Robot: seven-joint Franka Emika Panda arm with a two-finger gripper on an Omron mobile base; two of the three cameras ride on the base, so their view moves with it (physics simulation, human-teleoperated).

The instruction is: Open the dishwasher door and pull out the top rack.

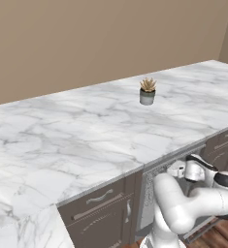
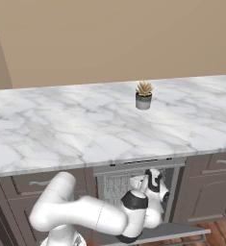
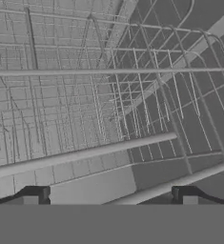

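The dishwasher door (image 2: pixel 184 232) hangs down flat in front of the opening under the counter; its edge also shows at the lower right (image 1: pixel 203 230). Inside the opening sits the top rack (image 2: pixel 115 185), a pale wire grid with thin tines (image 3: pixel 108 71), seen from the side as well (image 1: pixel 153 172). My gripper (image 2: pixel 152 180) reaches into the opening at rack height (image 1: pixel 182 169). In the hand view my gripper (image 3: pixel 111 196) is open, its fingertips (image 3: pixel 37 195) far apart, with a pale rack rail (image 3: pixel 85 155) just ahead and another crossing low between them.
A small potted succulent (image 1: pixel 147 91) stands on the marble counter (image 1: pixel 62 140). Brown cabinet drawers flank the dishwasher on the left (image 1: pixel 101 199) and the right (image 2: pixel 215 168). Wooden floor (image 1: pixel 227 235) lies in front.
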